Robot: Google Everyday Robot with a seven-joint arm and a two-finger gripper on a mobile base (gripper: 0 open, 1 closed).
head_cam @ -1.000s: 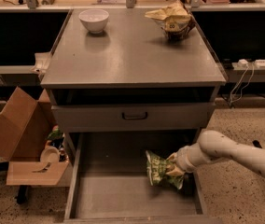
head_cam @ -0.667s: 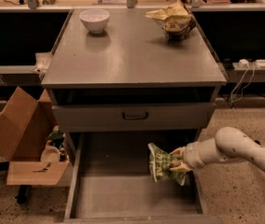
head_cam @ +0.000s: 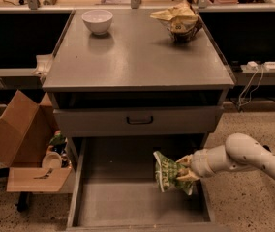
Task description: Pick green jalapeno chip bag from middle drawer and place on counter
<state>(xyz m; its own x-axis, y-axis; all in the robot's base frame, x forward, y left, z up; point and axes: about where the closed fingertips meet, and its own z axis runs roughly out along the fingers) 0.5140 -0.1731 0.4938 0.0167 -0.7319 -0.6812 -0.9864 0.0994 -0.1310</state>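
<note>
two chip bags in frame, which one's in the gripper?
The green jalapeno chip bag, pinched by the gripper over the open middle drawer. The yellow-tan bag sits far off, at the counter's back right.

Nothing around me is offering words I can actually read. The green jalapeno chip bag (head_cam: pixel 165 174) is showing pale lettering, but only as unreadable streaks. The gripper (head_cam: pixel 185 169) is pinching that bag at its right edge, over the right side of the middle drawer (head_cam: pixel 128 204). Up on the counter (head_cam: pixel 137 57) above that drawer, the yellow-tan bag (head_cam: pixel 178 21) is showing no legible print. The cardboard box (head_cam: pixel 16 134) left of the drawer is carrying a dark mark I cannot make out.
</note>
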